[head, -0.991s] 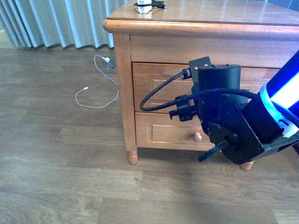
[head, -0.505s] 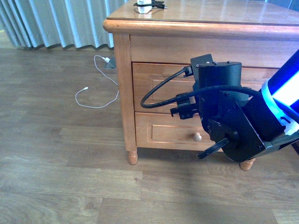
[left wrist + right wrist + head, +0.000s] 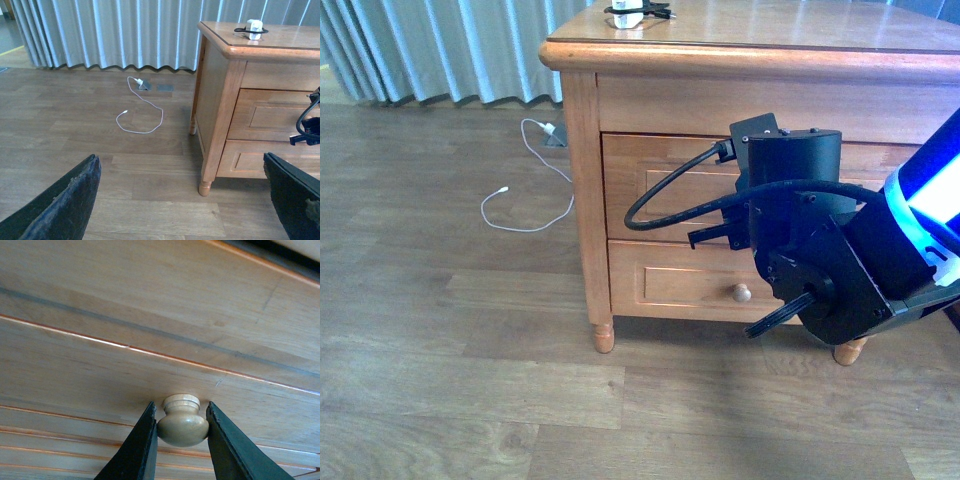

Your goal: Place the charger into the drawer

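Charger [image 3: 638,14] sits on the counter [image 3: 790,30], near its front left corner. It is a white plug block with black cord wound round it, well apart from both arms.

Drawer [image 3: 660,185] is the upper one of the wooden cabinet [image 3: 582,200] and its front is flush, closed. The lower drawer [image 3: 665,285] beneath is shut too.

Right arm [image 3: 810,240] is pressed up to the upper front. In the wrist view the right tool [image 3: 181,412] is clenched on the round knob [image 3: 183,424], one dark finger [image 3: 142,445] against each side.

Left tool [image 3: 180,160] is released: fingers spread wide with nothing between them, off to the cabinet's left above the floor [image 3: 75,125].

A white cable [image 3: 525,200] loops on the floorboards near the curtain [image 3: 440,50].
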`<state>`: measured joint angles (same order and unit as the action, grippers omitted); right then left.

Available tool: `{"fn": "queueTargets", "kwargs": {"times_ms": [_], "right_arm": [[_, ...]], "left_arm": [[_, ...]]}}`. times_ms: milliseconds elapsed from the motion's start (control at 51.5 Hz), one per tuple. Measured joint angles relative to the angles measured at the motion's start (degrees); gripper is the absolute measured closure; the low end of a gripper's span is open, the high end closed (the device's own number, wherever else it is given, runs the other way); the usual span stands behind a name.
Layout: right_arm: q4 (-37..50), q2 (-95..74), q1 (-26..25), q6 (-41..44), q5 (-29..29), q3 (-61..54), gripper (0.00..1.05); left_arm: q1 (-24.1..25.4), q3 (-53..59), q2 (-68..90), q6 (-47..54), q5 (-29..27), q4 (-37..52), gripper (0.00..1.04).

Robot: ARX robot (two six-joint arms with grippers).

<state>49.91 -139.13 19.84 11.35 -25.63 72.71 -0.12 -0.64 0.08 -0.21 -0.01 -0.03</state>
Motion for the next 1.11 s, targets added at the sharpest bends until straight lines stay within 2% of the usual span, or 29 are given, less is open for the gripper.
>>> {"fn": "queueTargets", "kwargs": {"times_ms": [330,661,836,1011,1030,1108], "right_arm": [[2.2,4.0,-0.2,-1.1,2.8,-7.3,0.81],[6.1,16.7,1.4,-4.2,6.4,-29.0,0.82],[4.8,26.4,2.0,-5.4,10.3,-41.4,0.82],[2.9,33.0,2.5,-5.7,12.3,-47.9,0.83],[2.8,33.6,2.6,-5.6,12.3,-48.5,0.82],[1.7,37.0,3.0,-6.4,10.4,-50.1,0.67]], "left_arm": [[0.0,0.0,0.0,0.0,0.0,0.0,0.06],[0.0,0.0,0.0,0.0,0.0,0.0,0.06],[0.0,0.0,0.0,0.0,0.0,0.0,0.06],[0.0,0.0,0.0,0.0,0.0,0.0,0.06],[0.0,0.0,0.0,0.0,0.0,0.0,0.06],[0.0,0.0,0.0,0.0,0.0,0.0,0.06]]}}
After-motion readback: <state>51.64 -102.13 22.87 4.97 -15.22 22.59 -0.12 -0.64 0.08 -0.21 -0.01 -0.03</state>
